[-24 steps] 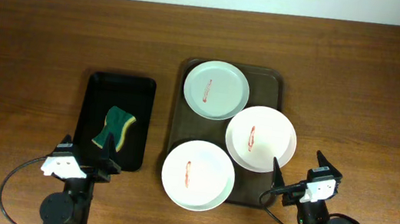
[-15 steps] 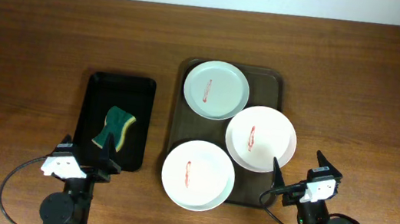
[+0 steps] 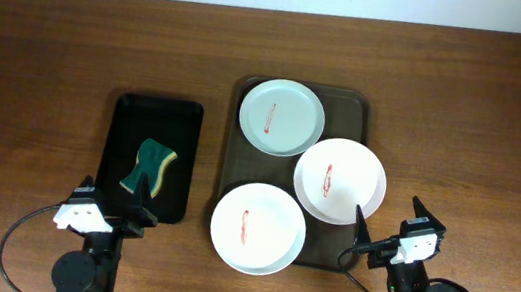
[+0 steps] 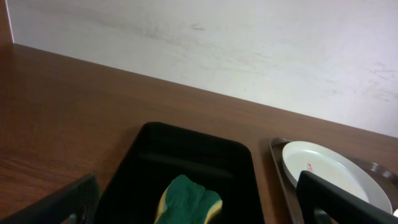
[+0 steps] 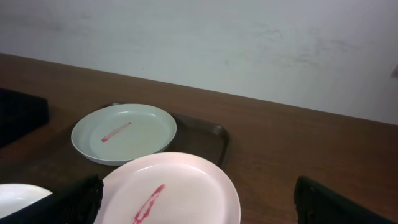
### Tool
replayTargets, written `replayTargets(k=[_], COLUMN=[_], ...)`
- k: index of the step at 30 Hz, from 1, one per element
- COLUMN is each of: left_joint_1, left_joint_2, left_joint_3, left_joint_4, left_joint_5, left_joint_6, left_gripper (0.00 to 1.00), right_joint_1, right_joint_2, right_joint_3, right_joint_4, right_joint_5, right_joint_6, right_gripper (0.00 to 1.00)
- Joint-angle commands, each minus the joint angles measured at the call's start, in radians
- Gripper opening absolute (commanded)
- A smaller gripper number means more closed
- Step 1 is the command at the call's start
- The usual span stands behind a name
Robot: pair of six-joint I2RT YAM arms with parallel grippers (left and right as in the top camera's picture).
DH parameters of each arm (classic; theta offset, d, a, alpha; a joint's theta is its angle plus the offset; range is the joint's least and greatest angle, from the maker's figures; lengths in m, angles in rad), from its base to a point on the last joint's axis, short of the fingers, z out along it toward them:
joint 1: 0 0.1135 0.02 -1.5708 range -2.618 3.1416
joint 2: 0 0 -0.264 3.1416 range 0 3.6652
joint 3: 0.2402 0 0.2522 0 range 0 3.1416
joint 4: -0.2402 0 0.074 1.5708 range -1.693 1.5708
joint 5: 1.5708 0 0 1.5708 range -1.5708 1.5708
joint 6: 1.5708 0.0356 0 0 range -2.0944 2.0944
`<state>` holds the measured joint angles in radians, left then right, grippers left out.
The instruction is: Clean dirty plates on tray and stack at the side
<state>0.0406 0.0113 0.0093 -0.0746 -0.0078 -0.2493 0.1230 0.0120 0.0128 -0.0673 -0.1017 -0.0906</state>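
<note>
Three dirty plates lie on the dark brown tray (image 3: 358, 107), each with a red smear: a far one (image 3: 281, 117), a right one (image 3: 340, 180) and a near one (image 3: 258, 228). My left gripper (image 3: 113, 195) is open and empty at the near end of the black tray, with the sponge (image 4: 188, 200) between and beyond its fingers. My right gripper (image 3: 386, 223) is open and empty near the tray's front right corner; the right plate (image 5: 174, 193) lies just ahead of it and the far plate (image 5: 124, 132) beyond.
A glossy black tray (image 3: 157, 112) left of the brown tray holds a green and yellow sponge (image 3: 150, 167). Bare wooden table (image 3: 467, 113) lies all round. A pale wall (image 4: 249, 43) stands behind the table.
</note>
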Motion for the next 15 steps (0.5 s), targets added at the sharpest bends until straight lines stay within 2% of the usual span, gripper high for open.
replayTargets(k=[1,4,6,8,9,10,12,15], left_joint_1=[-0.005,-0.005,-0.005,-0.005,-0.005,-0.005,-0.005,-0.005], left_joint_2=[0.0,0.0,0.0,0.0,0.0,0.0,0.001,0.074], left_joint_3=[0.0,0.0,0.001,0.001,0.001,0.006,0.066,0.266], left_joint_4=[-0.006,-0.009,0.006,0.099,0.138,0.199,0.212,0.061], left_joint_5=[0.004,0.024,0.168,0.33,0.366,0.391,0.39,0.39], left_joint_6=[0.016,0.015,0.011,0.011,0.011,0.011,0.011,0.012], left_gripper=[0.99,0.99,0.99,0.99,0.99,0.99,0.99,0.99], right_joint_1=[-0.006,-0.006,-0.006,-0.006,-0.006,-0.006,-0.006,-0.006], right_joint_2=[-0.003,-0.003,-0.003,-0.003,-0.003,-0.003,0.014,0.227], right_joint_3=[-0.007,-0.007,-0.007,0.014,0.037,0.092,0.229,0.569], right_joint_4=[-0.003,0.031,0.05,0.049,0.049,0.048,0.026,-0.235], right_joint_5=[0.006,-0.117,-0.256,-0.419,-0.435,-0.441,-0.442,-0.441], right_joint_6=[-0.006,0.095,0.129,0.158,0.196,0.232,0.231,0.23], right_gripper=[0.99,0.99,0.99,0.99,0.99,0.99,0.99,0.99])
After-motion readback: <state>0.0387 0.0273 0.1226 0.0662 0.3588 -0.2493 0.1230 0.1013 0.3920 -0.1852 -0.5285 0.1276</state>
